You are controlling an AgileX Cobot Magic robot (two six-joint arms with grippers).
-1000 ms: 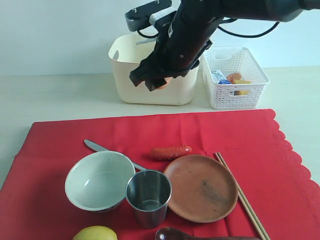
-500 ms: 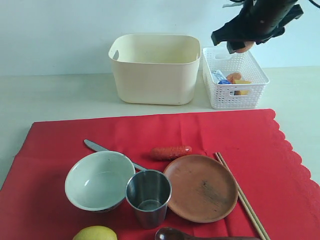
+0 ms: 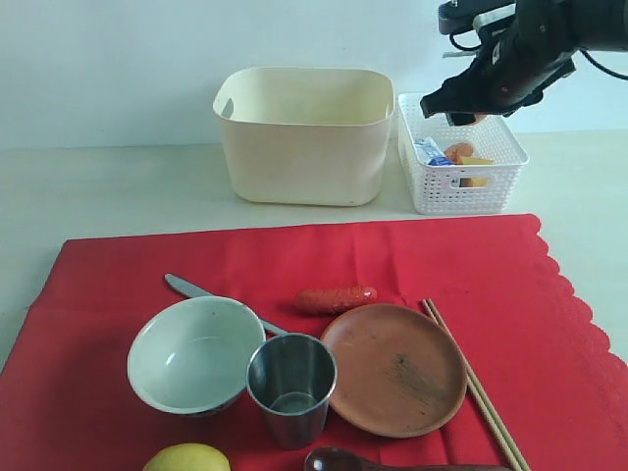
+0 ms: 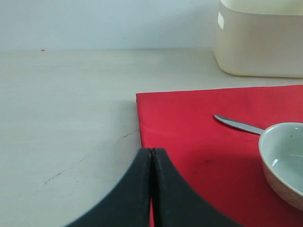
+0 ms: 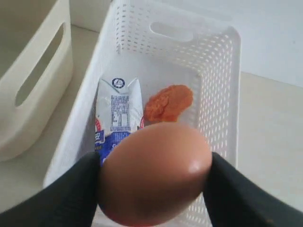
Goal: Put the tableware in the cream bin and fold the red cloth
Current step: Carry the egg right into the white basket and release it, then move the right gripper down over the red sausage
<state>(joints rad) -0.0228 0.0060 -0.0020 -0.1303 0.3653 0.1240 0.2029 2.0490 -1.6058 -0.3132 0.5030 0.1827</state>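
While the right gripper [image 5: 156,189], clamped on a brown egg [image 5: 156,163], hangs over the white lattice basket [image 5: 220,71], the left gripper [image 4: 151,189] sits closed over an edge of the red cloth [image 4: 199,123].

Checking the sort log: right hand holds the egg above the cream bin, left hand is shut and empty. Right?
One slip: the right hand holds the egg above the white lattice basket, not the cream bin, as the right wrist view shows. The left hand is shut and empty, as you said.
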